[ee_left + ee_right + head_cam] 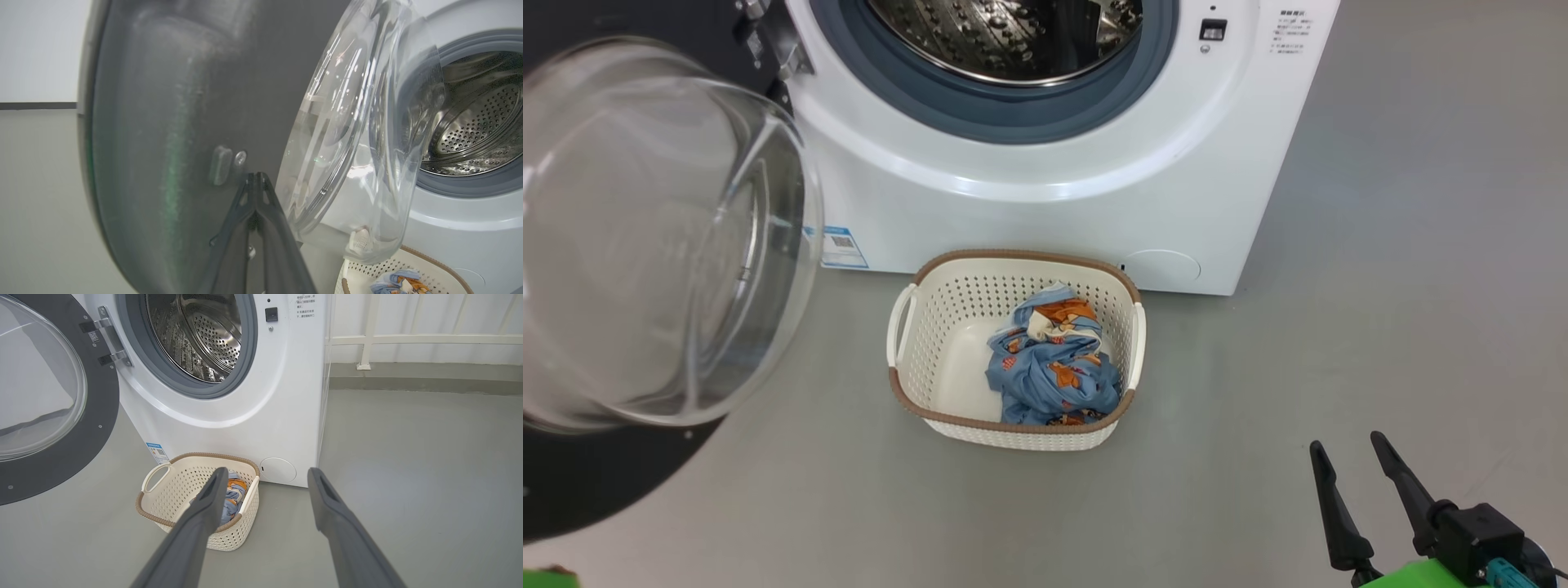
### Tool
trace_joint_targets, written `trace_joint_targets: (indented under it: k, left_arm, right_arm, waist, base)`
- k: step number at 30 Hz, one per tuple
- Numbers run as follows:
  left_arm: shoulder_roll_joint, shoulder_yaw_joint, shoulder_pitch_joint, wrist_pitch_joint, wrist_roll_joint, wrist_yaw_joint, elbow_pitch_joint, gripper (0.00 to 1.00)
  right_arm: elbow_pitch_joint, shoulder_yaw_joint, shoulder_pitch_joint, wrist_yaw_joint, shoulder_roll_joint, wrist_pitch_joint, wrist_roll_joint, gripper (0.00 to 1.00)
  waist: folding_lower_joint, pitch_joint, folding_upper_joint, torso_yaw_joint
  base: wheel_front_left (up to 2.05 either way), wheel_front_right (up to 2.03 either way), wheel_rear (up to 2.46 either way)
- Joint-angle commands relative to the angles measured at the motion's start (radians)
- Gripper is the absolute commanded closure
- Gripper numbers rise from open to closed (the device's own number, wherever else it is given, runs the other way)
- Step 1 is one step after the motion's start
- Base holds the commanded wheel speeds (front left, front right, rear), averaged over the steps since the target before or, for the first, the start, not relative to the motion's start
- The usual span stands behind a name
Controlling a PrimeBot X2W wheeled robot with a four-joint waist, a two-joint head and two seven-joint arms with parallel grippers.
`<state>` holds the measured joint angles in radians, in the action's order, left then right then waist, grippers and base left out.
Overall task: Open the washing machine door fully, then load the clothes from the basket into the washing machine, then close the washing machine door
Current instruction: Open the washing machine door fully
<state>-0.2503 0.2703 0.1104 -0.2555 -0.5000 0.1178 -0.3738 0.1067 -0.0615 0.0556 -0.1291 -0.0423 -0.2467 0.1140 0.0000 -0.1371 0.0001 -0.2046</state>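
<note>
The washing machine stands with its steel drum exposed. Its door hangs swung out to the left, glass bowl bulging toward me. On the floor before the machine sits the basket, with the clothes bundled in its right half. My left gripper is shut, empty, its tips close against the door's dark inner face. My right gripper is open at the lower right, well clear of the basket and the clothes.
Grey floor spreads to the right of the machine. A white railing runs along the wall behind. A blue label sticker marks the machine's lower left front.
</note>
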Motion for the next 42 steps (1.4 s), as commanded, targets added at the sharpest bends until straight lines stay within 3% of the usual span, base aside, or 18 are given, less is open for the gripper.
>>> trace_joint_targets:
  k: [1, 8, 12, 23, 31, 42]
  left_arm:
    - [-0.060, 0.064, 0.054, -0.006, -0.012, -0.008, 0.006, 1.00]
    - [-0.098, 0.147, 0.155, -0.006, -0.038, 0.006, -0.094, 1.00]
    - [-0.138, 0.156, 0.191, -0.006, -0.023, 0.010, -0.144, 1.00]
    - [-0.184, 0.137, 0.230, -0.006, -0.019, 0.013, -0.210, 1.00]
    - [-0.141, 0.111, 0.156, -0.006, 0.010, 0.013, -0.085, 1.00]
    - [-0.037, 0.077, 0.024, -0.006, 0.052, 0.013, 0.148, 1.00]
  right_arm:
    - [-0.029, 0.026, -0.036, -0.002, -0.008, 0.003, -0.016, 0.00]
    - [-0.043, 0.035, -0.053, -0.002, -0.008, 0.016, -0.017, 0.00]
    - [-0.049, 0.039, -0.065, -0.002, -0.008, 0.018, -0.019, 0.00]
    - [-0.045, 0.044, -0.078, -0.002, -0.008, 0.019, -0.018, 0.00]
    - [-0.033, 0.040, -0.072, -0.002, -0.008, 0.009, -0.006, 0.00]
    - [-0.020, 0.036, -0.067, -0.002, -0.008, -0.004, 0.010, 0.00]
  waist:
    - [0.0000, -0.008, -0.0001, 0.002]
    - [0.0000, -0.034, -0.0001, 0.008]
    - [0.0000, -0.046, -0.0001, 0.014]
    - [0.0000, -0.056, -0.0001, 0.025]
    - [0.0000, -0.038, -0.0001, 0.029]
    - [0.0000, -0.008, -0.0001, 0.039]
  base:
    - [0.00, 0.00, 0.00]
    - [0.00, 0.00, 0.00]
    - [0.00, 0.00, 0.00]
    - [0.00, 0.00, 0.00]
    - [0.00, 0.00, 0.00]
    - [0.00, 0.00, 0.00]
